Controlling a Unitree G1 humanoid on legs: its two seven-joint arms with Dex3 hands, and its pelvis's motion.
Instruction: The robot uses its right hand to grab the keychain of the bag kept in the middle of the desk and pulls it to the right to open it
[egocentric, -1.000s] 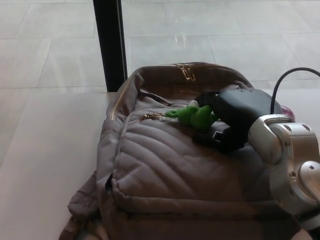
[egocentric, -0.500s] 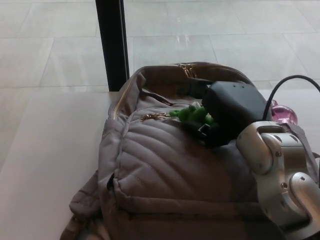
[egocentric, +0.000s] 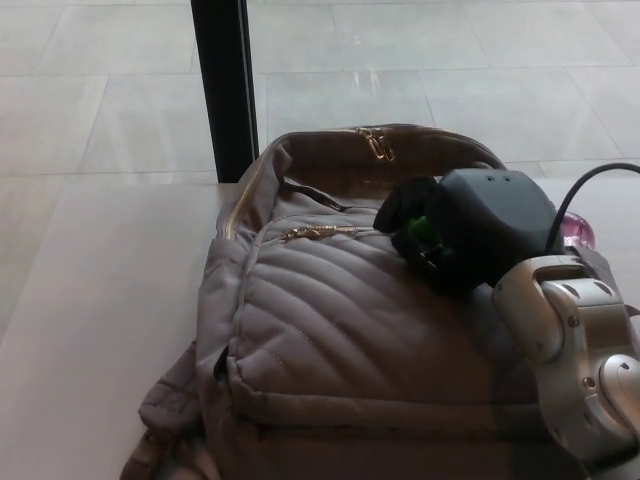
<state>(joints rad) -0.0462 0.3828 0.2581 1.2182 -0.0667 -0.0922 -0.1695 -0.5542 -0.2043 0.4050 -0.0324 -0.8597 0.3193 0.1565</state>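
**Hand closed on the green keychain**

A quilted grey bag (egocentric: 340, 340) lies flat in the middle of the desk (egocentric: 90, 300), its top toward the far edge. The right hand (egocentric: 455, 235) rests on the bag's upper right part, fingers (egocentric: 400, 205) curled tight around the keychain (egocentric: 420, 228), of which only a sliver of green shows between them. A gold zip line (egocentric: 315, 232) runs left from the hand across the front pocket. A pink object (egocentric: 578, 228) peeks out behind the hand near the right edge.
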